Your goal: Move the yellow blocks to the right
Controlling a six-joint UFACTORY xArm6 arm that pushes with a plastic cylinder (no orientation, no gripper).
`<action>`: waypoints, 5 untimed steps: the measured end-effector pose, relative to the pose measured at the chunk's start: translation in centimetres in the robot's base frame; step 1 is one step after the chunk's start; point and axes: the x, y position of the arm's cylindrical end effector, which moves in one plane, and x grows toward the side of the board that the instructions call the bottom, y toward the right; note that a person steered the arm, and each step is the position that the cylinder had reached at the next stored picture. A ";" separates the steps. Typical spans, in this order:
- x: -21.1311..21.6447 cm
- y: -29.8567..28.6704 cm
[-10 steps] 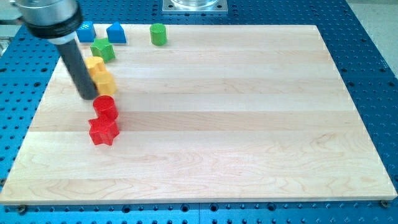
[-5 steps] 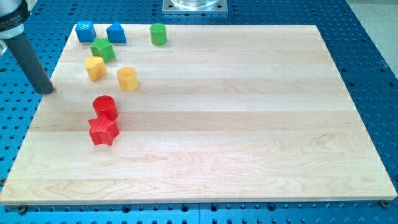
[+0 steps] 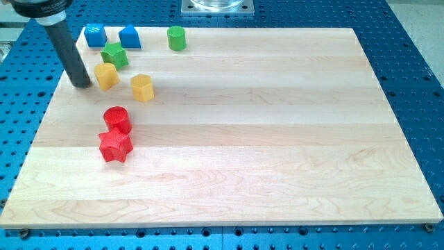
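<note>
Two yellow blocks (image 3: 106, 76) (image 3: 142, 87) sit apart, upper left.

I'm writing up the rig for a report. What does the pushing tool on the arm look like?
A straight, smooth, dark grey-black cylindrical rod, ending in my tip. At the view's top it enters a wider dark round mount with a lighter metallic band. No cables, markings or sleeves show.

No text, label or number can be read anywhere (blocks and board are plain).
</note>
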 end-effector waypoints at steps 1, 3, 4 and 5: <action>0.0 3.9; -3.6 4.2; -3.6 7.6; -3.6 12.4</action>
